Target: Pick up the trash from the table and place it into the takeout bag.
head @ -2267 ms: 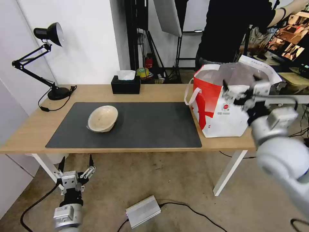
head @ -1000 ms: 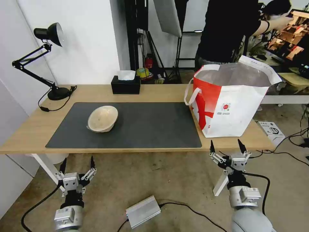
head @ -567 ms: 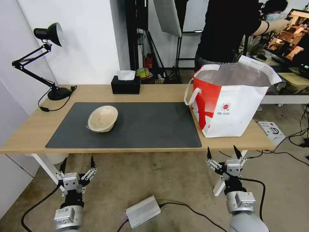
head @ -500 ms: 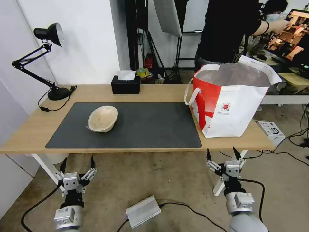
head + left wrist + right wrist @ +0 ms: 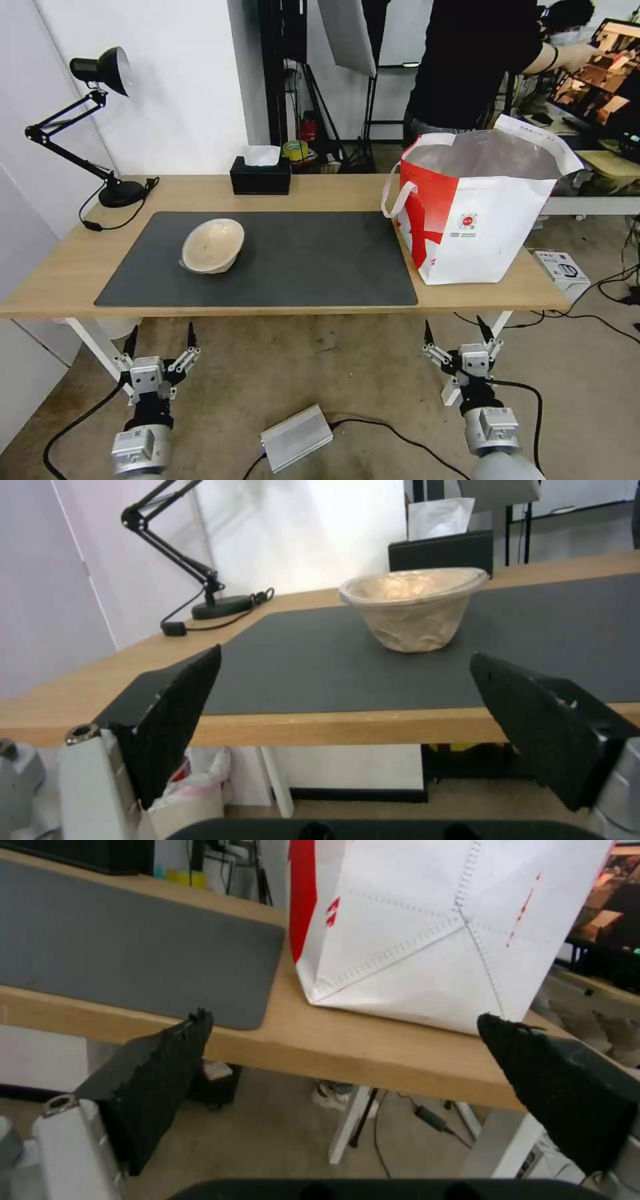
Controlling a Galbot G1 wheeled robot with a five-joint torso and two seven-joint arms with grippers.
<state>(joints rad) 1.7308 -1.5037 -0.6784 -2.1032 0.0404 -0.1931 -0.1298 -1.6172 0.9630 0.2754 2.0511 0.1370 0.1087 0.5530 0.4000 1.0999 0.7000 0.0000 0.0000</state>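
Observation:
A beige shallow bowl [image 5: 213, 245] [image 5: 413, 607] sits on the left half of the dark grey mat [image 5: 267, 260] on the light-wood table [image 5: 280, 193]. At the table's right end stands the white-and-red takeout bag [image 5: 477, 213] [image 5: 427, 930], open at the top with silver lining showing. My left gripper [image 5: 160, 337] [image 5: 347, 695] hangs open in front of the table's front edge, on the bowl's side. My right gripper [image 5: 457, 333] [image 5: 340, 1060] hangs open in front of the front edge, before the bag. Both hold nothing.
A black tissue box [image 5: 261, 175] and a black desk lamp [image 5: 100, 120] stand at the table's back. A grey power unit [image 5: 297, 437] with cables lies on the floor between my arms. A small box [image 5: 559, 267] sits on the floor right of the table. A person stands behind the bag.
My right arm has come out of the bag's mouth, dropped in front of the table's front edge, and kept sinking slightly. The left arm and the bowl have not moved.

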